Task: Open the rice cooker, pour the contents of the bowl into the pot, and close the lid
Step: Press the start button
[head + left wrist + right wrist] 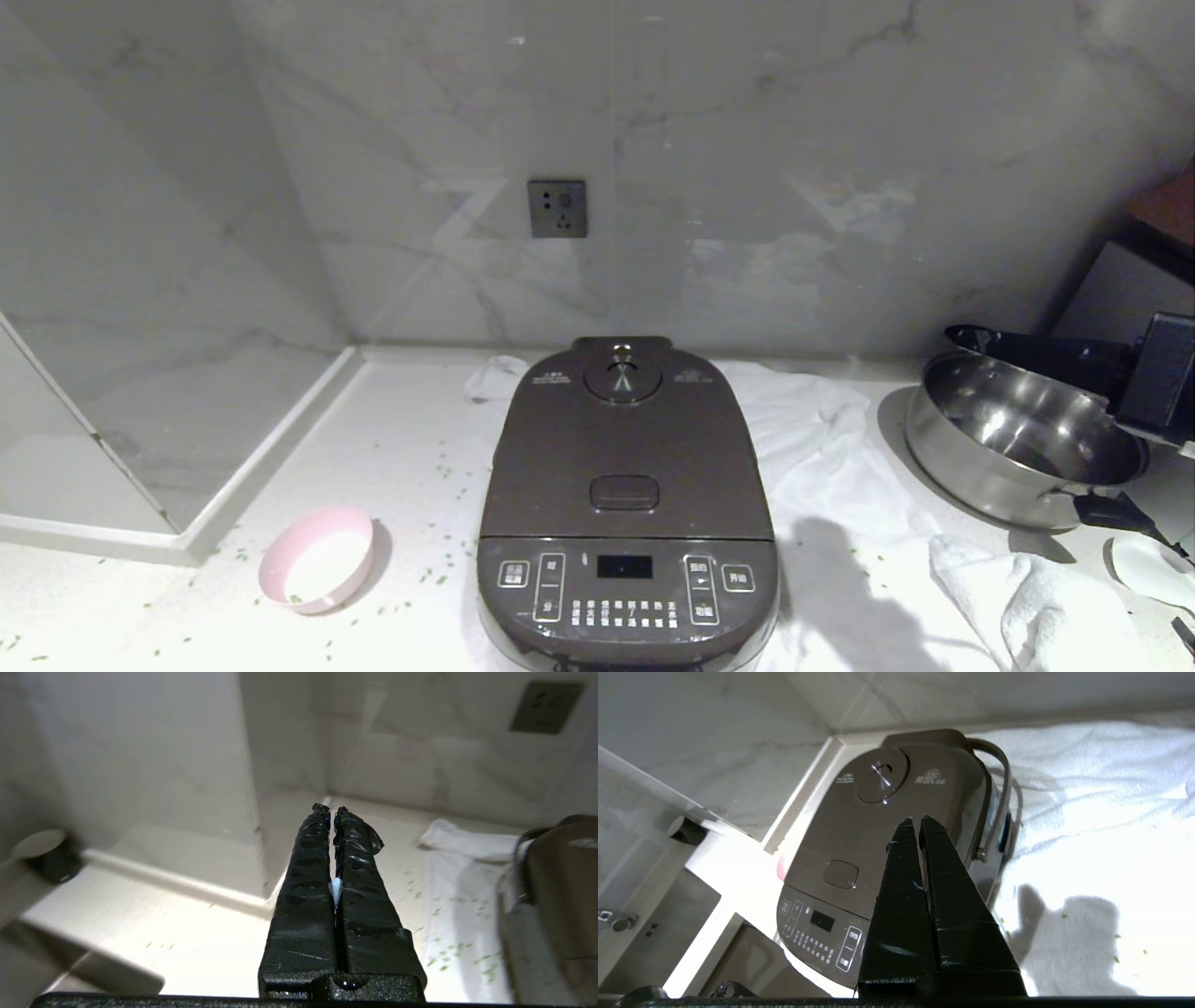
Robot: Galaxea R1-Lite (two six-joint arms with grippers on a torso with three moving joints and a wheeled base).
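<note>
Large dark brown rounded-rectangular rice cooker (627,523) sits mid-counter on a rumpled white cloth (822,439), hinged lid (625,448) down, inner pot hidden, front edge cut off. Small pink bowl (317,558), white inside, lies tilted left of it among scattered green bits (439,579); contents indistinct. Left gripper (331,810) and right gripper (915,820): black taped fingers together, a small white bit between the left ones, the right ones empty; shiny steel pan (1022,439) partly hidden at right.

The head view looks forward and down from above onto a white counter, with the rice cooker (625,504) centred and near. The left wrist view sits high behind the left gripper (331,811), facing the wall corner, the cooker at its edge. The right wrist view looks steeply down past the right gripper (915,821) onto the same cooker.
</note>
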